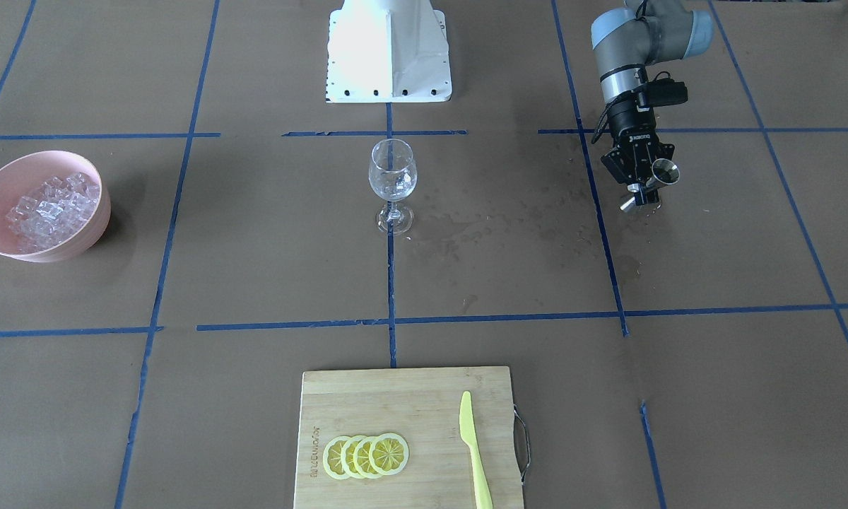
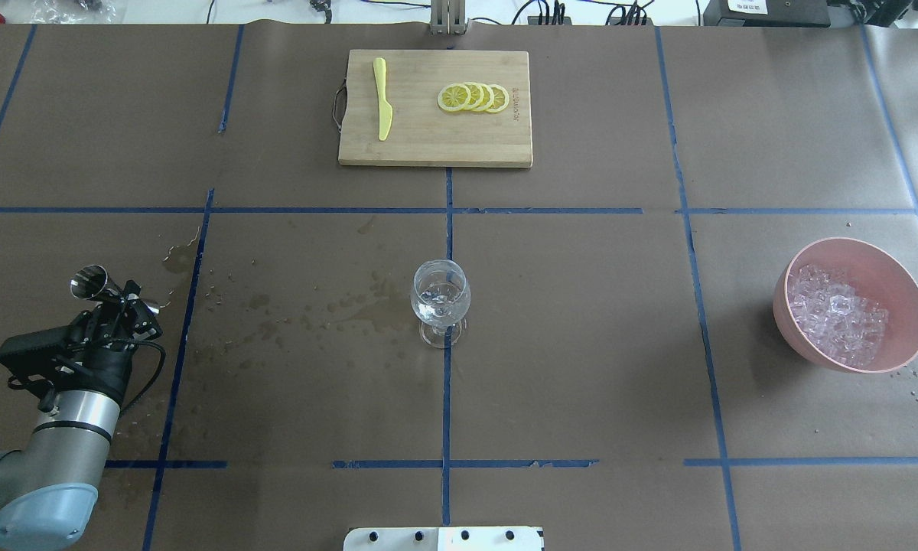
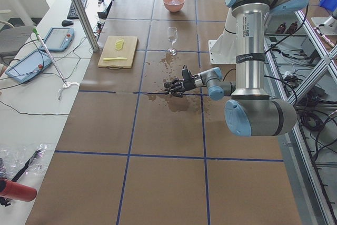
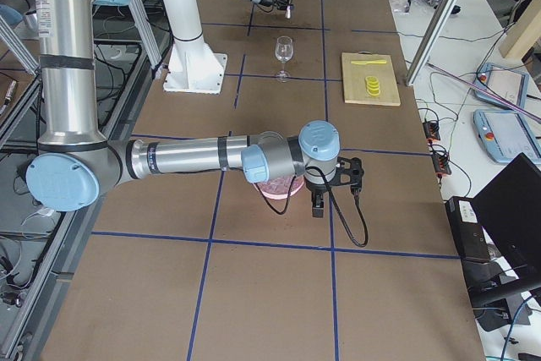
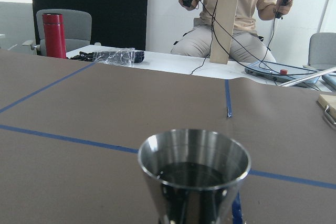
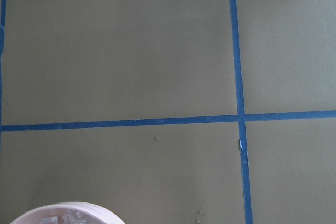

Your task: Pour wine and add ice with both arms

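The surface [image 2: 581, 383] is covered with brown paper crossed by blue tape lines. The left arm [image 2: 76, 428] enters at the lower left of the overhead view. The right arm [image 4: 186, 158] is seen only from the side, where it overlaps the pink bowl [image 2: 910, 306]; whether the right tool [image 4: 319, 202] is wide or narrow, I cannot tell.

A bamboo cutting board [image 2: 428, 145] lies at top centre. Its engraved word is too small to read. The bowl, at the right, holds the ice [image 2: 838, 317] in a heap.

A wine glass [image 2: 441, 302] stands upright at the centre. The left tool [image 1: 646, 189], marked "ROBOTIQ", is closed around a tilted metal cup [image 1: 668, 172].

On the board lie a yellow knife [image 2: 382, 107] and lemon slices [image 2: 474, 97].

The wine [image 2: 314, 314] shows as dark wet marks between cup and glass.
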### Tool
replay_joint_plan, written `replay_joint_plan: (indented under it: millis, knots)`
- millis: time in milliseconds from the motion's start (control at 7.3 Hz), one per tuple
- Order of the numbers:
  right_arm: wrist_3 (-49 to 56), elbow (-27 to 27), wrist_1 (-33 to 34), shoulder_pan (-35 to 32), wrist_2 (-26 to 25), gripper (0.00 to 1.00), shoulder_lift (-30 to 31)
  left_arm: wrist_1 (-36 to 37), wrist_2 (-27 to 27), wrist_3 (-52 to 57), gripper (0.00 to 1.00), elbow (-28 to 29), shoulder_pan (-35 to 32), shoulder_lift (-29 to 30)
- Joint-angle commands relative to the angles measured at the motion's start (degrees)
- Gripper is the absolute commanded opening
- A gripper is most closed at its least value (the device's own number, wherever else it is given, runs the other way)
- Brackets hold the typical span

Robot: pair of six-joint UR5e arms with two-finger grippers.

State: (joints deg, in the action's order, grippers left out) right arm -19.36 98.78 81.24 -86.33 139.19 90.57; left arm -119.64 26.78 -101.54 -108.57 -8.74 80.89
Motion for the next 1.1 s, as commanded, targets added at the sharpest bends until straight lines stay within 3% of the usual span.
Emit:
replay_joint_plan:
  millis: [0,274,685,959]
  knots:
    - [-7.1,4.7,0.0,3.3,-0.5,1.0,0.6,-0.1,0.1,7.3,0.0,-3.7,-2.1,0.0]
    - [-17.7,9.7,-0.7,10.4,-4.9,1.0,0.6,-0.6,0.5,14.9,0.0,-7.8,-4.4,0.5]
    - [-32.1,10.2,-10.6,19.6,-9.3,1.0,0.7,-2.9,1.1,25.5,0.0,-11.8,-7.2,6.3]
    - [-36.9,10.4,-14.9,23.7,-12.1,1.0,2.1,-3.1,4.3,30.1,0.0,-12.2,-9.3,10.0]
